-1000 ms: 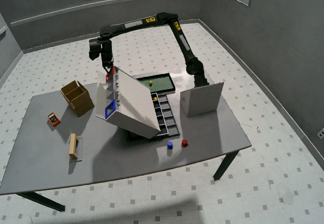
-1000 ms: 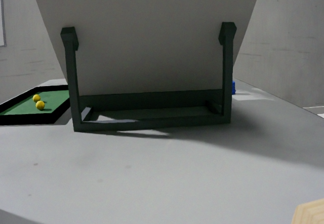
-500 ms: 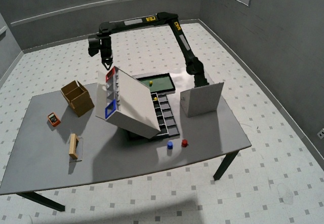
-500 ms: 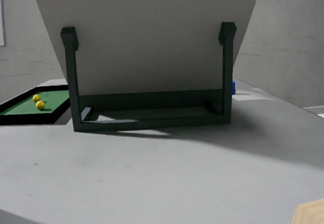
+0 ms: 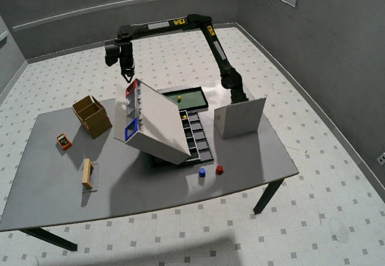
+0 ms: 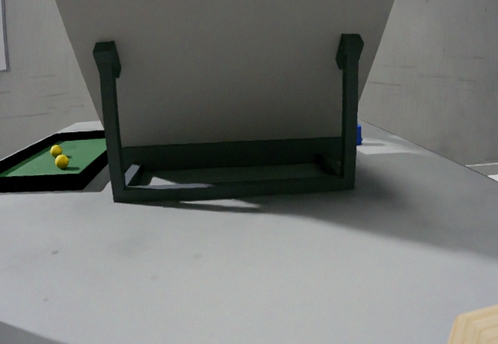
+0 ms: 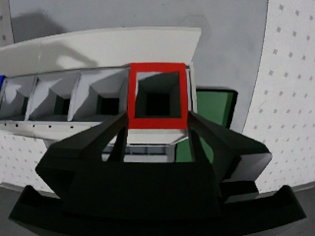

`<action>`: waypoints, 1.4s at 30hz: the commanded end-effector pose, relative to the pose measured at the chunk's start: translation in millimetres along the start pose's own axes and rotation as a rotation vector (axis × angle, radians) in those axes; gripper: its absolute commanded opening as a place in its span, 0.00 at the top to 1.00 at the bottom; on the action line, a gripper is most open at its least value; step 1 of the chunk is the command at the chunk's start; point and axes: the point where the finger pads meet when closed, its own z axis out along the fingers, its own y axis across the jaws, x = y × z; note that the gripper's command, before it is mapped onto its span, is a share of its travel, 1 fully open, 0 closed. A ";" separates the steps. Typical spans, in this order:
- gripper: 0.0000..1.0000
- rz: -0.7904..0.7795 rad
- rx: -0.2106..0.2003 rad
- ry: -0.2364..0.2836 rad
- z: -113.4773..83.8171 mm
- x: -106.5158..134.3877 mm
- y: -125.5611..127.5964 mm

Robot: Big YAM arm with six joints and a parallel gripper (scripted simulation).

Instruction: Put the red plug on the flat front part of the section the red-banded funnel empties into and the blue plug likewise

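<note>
no txt, nums or brand you can read, yellow labels on your arm's links [image 5: 157, 25] too blurry to make out, multimeter [image 5: 64, 141] display too small for you to read, faint marks on the white panel's side [image 5: 219, 121] likewise illegible
</note>
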 end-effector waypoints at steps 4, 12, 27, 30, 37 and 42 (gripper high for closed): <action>0.44 0.023 -0.008 -0.046 -22.2 15.5 0.6; 0.44 0.015 -0.007 -0.038 -26.2 51.9 0.5; 0.44 0.004 -0.005 -0.025 -37.0 143.1 0.1; 0.44 0.004 -0.006 -0.024 -38.5 155.6 0.4; 0.44 0.024 -0.012 -0.041 -46.9 157.3 -4.7; 0.44 0.016 -0.008 -0.035 -43.6 156.5 -0.4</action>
